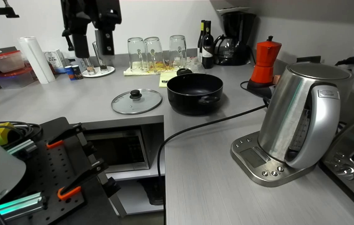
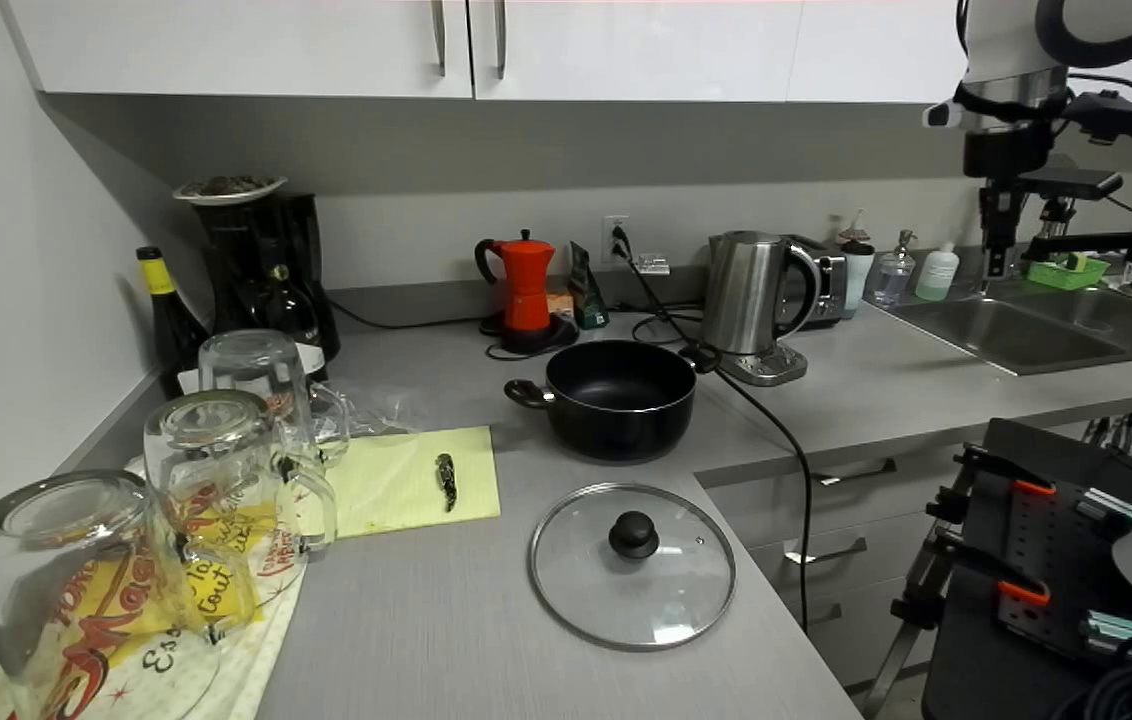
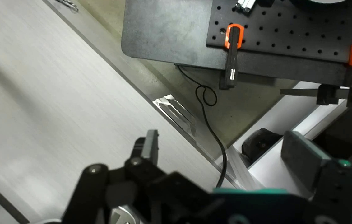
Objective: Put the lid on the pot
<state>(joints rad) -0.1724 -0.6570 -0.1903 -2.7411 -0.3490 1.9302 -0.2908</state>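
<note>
While gripper (image 1: 93,47) hangs well apart from lid (image 2: 633,572), fingers (image 3: 151,147) stand wide, only air between. Lid lies flat near edge of counter (image 2: 406,640), just beside pot (image 2: 619,425); counter strip shows between lid and mugs (image 2: 221,445).

A small white glare marks the lid (image 2: 632,582).

White overhead cabinets (image 2: 256,50), pale walls (image 2: 426,225), grey L-shaped counter (image 2: 406,610), drawers (image 2: 886,535), sink (image 2: 1011,335), dull floor (image 3: 241,109)
</note>
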